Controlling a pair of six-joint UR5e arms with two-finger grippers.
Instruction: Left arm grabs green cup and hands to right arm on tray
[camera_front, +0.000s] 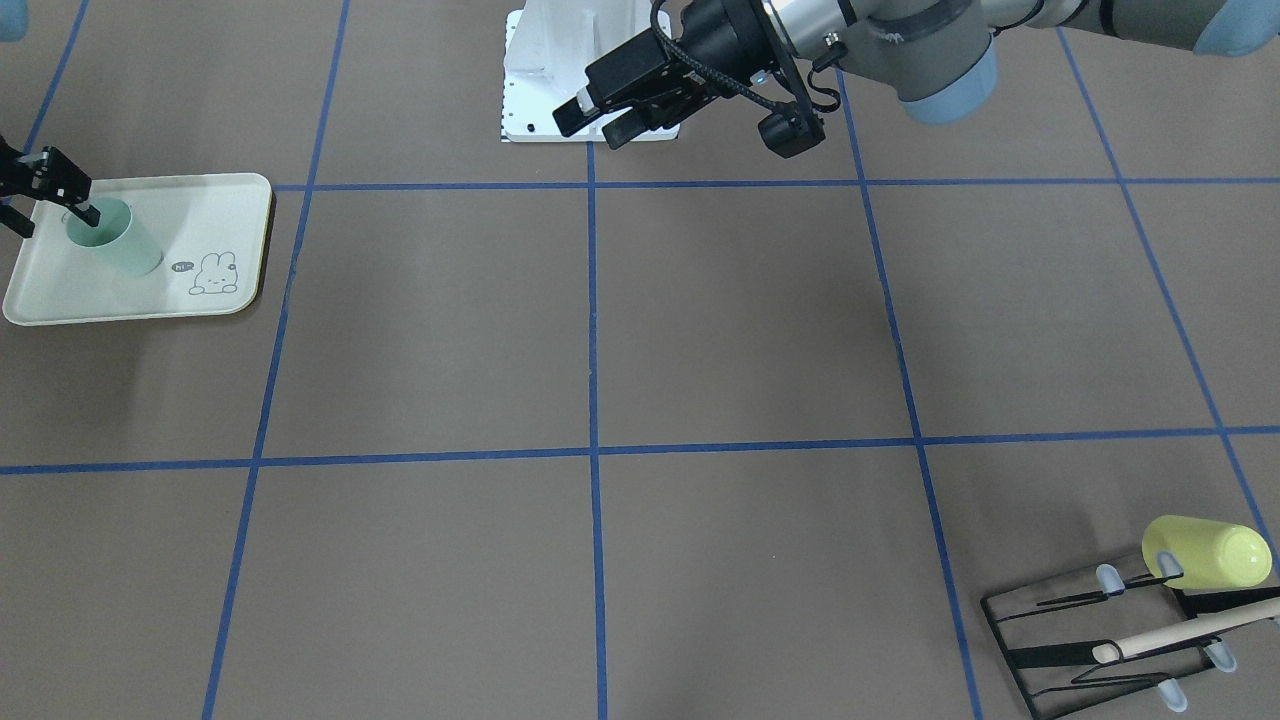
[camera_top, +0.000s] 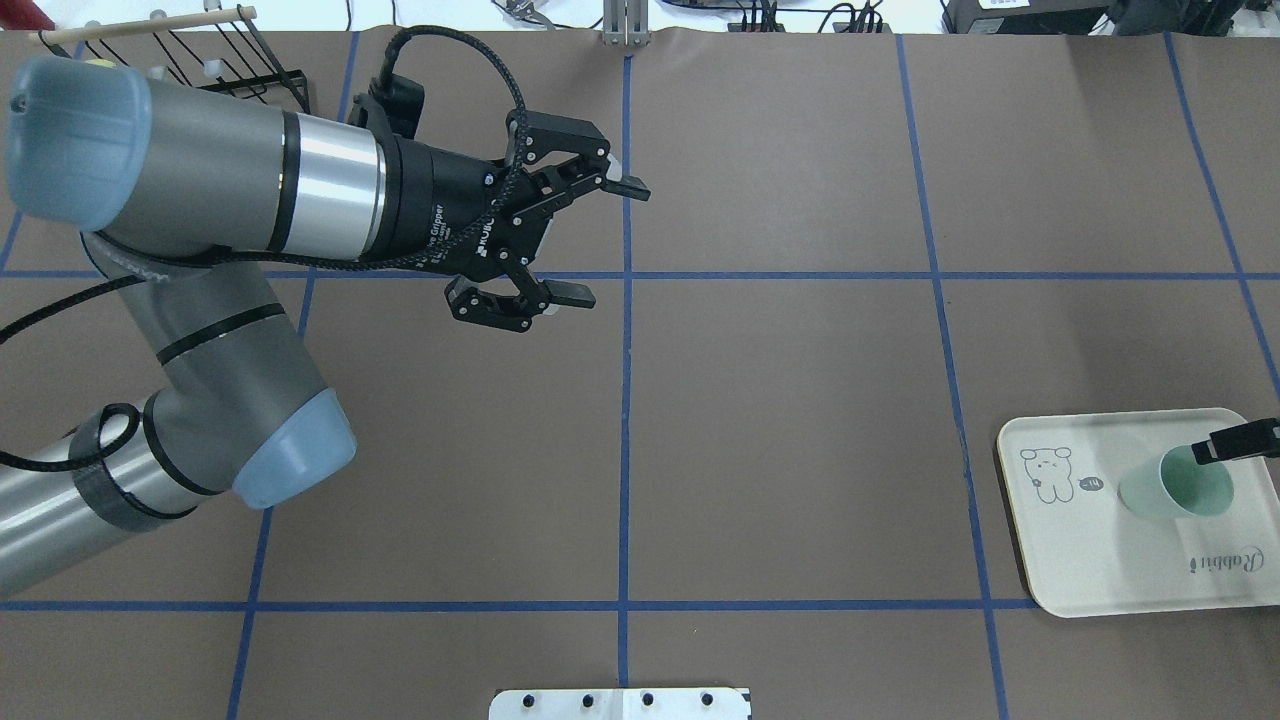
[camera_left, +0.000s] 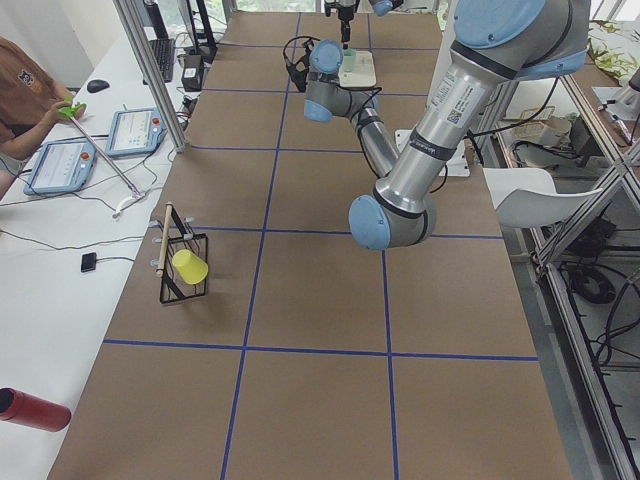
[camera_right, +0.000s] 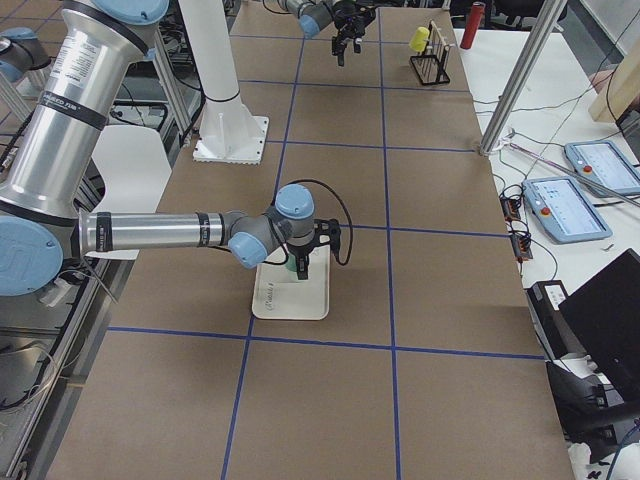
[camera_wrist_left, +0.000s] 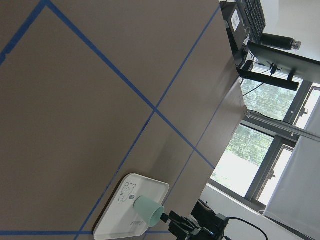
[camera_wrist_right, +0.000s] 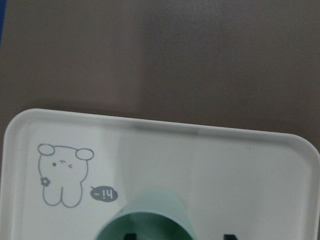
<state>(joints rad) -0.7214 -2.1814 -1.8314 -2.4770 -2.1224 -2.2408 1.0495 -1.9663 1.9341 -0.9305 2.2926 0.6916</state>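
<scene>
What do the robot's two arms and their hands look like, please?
The left arm and right arm match: silver-grey tubes with pale blue joint caps and black cable looping near the wrist. The left hand and right hand are black with two fingers; the left one's body bears white lettering.

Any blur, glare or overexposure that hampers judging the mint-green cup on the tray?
Right wrist view: soft focus, the small pale mint-green plastic cup cropped at the bottom edge. Left wrist view: windows blown out, table well exposed. Overhead view: even light, cream-white rectangular plastic tray sharp, no glare.
</scene>
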